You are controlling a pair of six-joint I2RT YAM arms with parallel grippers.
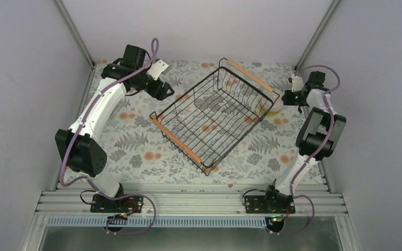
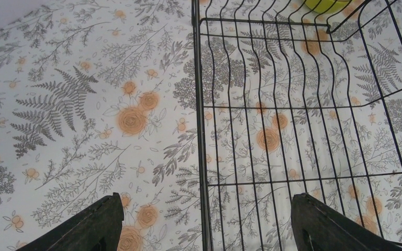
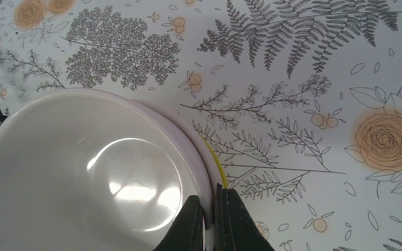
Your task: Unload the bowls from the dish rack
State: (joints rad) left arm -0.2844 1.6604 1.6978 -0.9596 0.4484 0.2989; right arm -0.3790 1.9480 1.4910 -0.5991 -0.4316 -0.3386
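Black wire makes up the dish rack [image 1: 186, 92], which sits turned on a diagonal in the middle of the floral counter [image 1: 131, 141]. It has one light wooden handle [image 1: 178, 140] on its 7 o'clock side and another [image 1: 249, 76] on its 1 o'clock side. No bowl shows inside it.

The bowls visible form a nested stack [image 1: 268, 106] on the counter, just outside the rack's 3 o'clock corner. In the right wrist view the white bowl [image 3: 84, 172] lies uppermost, with a second pale rim close around it and the thin edge of a yellow-green bowl [image 3: 219, 170] peeking out beyond. The right hand [image 3: 209, 222] is closed, its two dark fingers pinched together over the white bowl's rim at the bowl's 3 o'clock. Whether the lower rims are caught too is hard to tell.

The left hand [image 1: 162, 89] hangs at the rack's 10 o'clock, fingers spread wide and holding nothing. From its own camera the rack's rim wire [image 2: 199, 104] runs between the fingers.
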